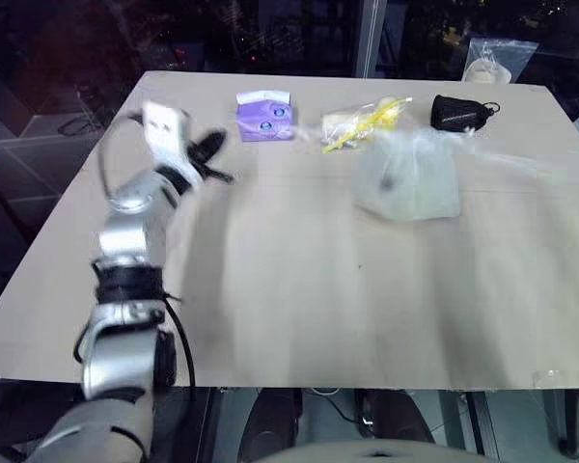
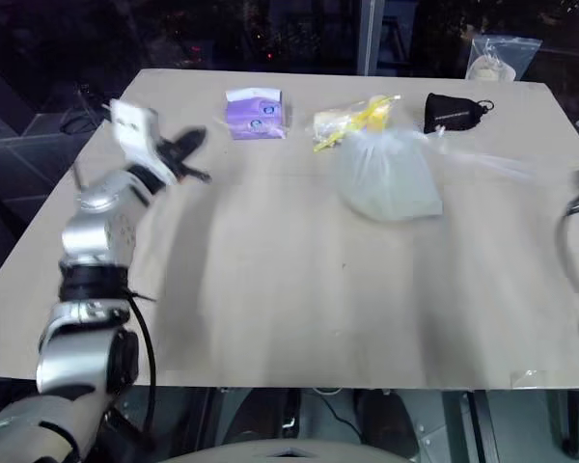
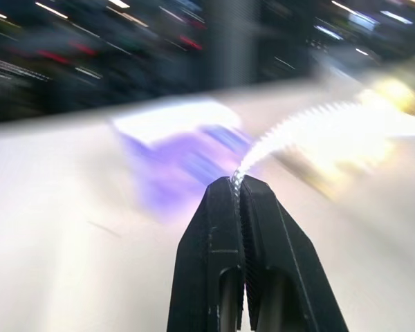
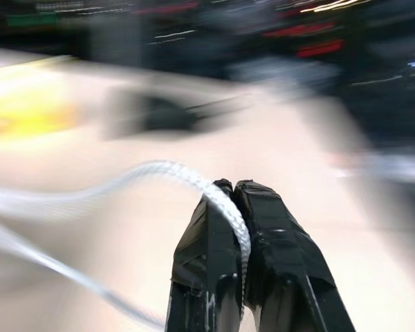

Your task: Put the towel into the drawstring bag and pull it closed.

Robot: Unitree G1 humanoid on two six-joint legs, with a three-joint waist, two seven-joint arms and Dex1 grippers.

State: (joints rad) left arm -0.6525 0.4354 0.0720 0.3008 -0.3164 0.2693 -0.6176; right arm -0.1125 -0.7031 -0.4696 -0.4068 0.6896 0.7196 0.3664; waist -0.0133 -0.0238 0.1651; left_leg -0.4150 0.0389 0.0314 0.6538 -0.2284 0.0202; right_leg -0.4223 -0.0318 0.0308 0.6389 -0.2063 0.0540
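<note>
- While the left gripper [image 1: 215, 160] hangs above the far left part of the table [image 1: 299, 309], its 2 black fingers [image 3: 225, 235] are pressed together on a thin white cord [image 3: 283, 135], which runs off toward the middle of the table.
- Just past that gripper, near the far edge, sits a small purple-and-white pack [image 1: 264, 116].
- Next along the far edge lies a clear plastic bag with yellow contents [image 1: 357, 123], close to the mouth of the drawstring bag.
- At the middle of the far half sits the drawstring bag [image 1: 408, 174], a white semi-sheer shape standing up a little from the table, its mouth end gathered toward the far side.
- Inside it shows a pale greenish mass, the towel [image 1: 410, 193], seen through the fabric; its outline is blurred, so its folds cannot be made out.
- Beyond the bag, close to the far edge, lies a small black pouch [image 1: 458, 113].
- Off the table past the far right corner sits another clear plastic bag [image 1: 492, 60] with something pale in it.
- From the drawstring bag a second stretch of cord [image 2: 502, 164] reaches toward the right edge of the table.
- At that side the right gripper [image 4: 234, 185] has both fingers [image 4: 277, 235] clamped tight on this white braided cord, which curves away from the tips toward the bag.
</note>
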